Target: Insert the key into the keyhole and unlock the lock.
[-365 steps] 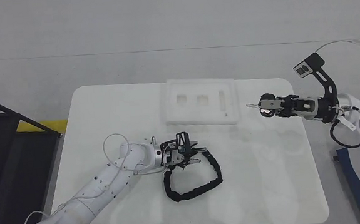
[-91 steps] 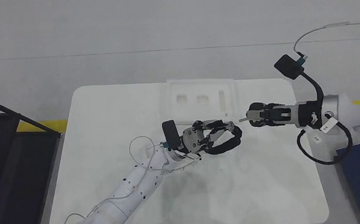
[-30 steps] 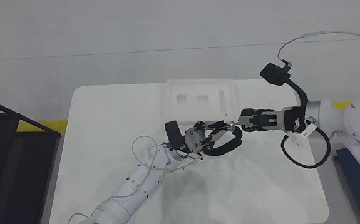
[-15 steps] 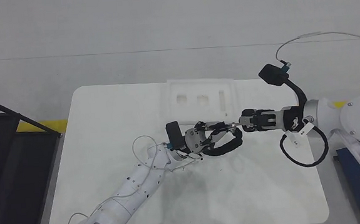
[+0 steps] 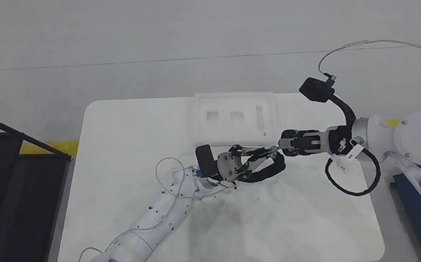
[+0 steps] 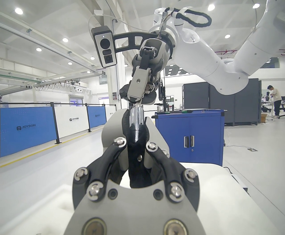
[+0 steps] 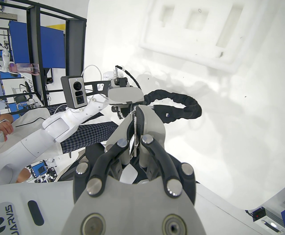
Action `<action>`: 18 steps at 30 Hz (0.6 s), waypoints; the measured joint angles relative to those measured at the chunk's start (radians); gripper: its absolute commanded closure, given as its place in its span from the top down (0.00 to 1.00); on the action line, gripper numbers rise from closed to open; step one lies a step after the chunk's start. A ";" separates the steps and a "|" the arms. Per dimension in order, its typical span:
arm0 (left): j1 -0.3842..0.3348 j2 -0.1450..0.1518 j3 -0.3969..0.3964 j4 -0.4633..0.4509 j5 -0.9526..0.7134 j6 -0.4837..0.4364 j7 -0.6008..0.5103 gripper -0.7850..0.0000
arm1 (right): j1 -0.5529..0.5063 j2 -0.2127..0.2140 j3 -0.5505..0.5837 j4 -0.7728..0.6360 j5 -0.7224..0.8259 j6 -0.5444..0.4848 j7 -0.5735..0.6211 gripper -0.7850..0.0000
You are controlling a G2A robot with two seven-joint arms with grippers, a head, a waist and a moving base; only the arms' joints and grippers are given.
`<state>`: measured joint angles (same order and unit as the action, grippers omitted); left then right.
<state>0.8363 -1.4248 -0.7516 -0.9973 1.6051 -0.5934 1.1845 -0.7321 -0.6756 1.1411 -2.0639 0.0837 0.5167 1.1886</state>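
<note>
My left gripper (image 5: 242, 161) is shut on the lock (image 5: 261, 170), a black cable lock whose loop hangs off toward the table's right. In the left wrist view the lock's chrome cylinder (image 6: 136, 119) sticks out between my fingers, with the black body (image 6: 138, 164) behind it. My right gripper (image 5: 278, 147) is shut on the key (image 7: 134, 133), blade pointing at the lock. The key's tip (image 6: 138, 104) meets the end of the cylinder; how deep it sits is hidden. The cable loop (image 7: 178, 99) curves away beside the left gripper (image 7: 125, 104).
A white foam tray (image 5: 196, 132) with three shallow recesses lies at the table's back edge, just behind both grippers. A dark frame (image 5: 5, 138) stands off the table's left side. Bare white tabletop (image 5: 304, 212) spreads in front.
Over the last second my right gripper has crept left with the key, closing the small gap to the lock's cylinder. The left gripper keeps its hold, shifted slightly.
</note>
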 measured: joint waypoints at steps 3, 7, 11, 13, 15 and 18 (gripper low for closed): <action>-0.002 0.000 0.000 0.003 0.005 0.004 0.004 0.00 | 0.006 -0.001 -0.005 0.003 0.001 0.001 0.007 0.00; -0.006 0.001 0.002 0.005 0.022 0.006 0.016 0.00 | 0.011 -0.001 -0.013 0.008 0.006 0.000 0.021 0.00; -0.011 0.003 0.003 0.010 0.042 0.006 0.027 0.00 | 0.019 -0.002 -0.023 0.014 0.010 -0.006 0.043 0.00; -0.013 0.004 0.004 0.012 0.053 0.006 0.033 0.00 | 0.024 -0.003 -0.028 0.018 0.013 -0.010 0.052 0.00; -0.016 0.005 0.005 0.013 0.063 0.007 0.037 0.00 | 0.029 -0.004 -0.033 0.021 0.014 -0.012 0.058 0.00; -0.020 0.007 0.008 0.015 0.078 0.006 0.046 0.00 | 0.037 -0.005 -0.041 0.027 0.012 -0.016 0.066 0.00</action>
<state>0.8160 -1.4182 -0.7439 -0.9819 1.6830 -0.5870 1.2301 -0.6952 -0.6804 1.0997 -2.0371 0.0955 0.5008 1.2544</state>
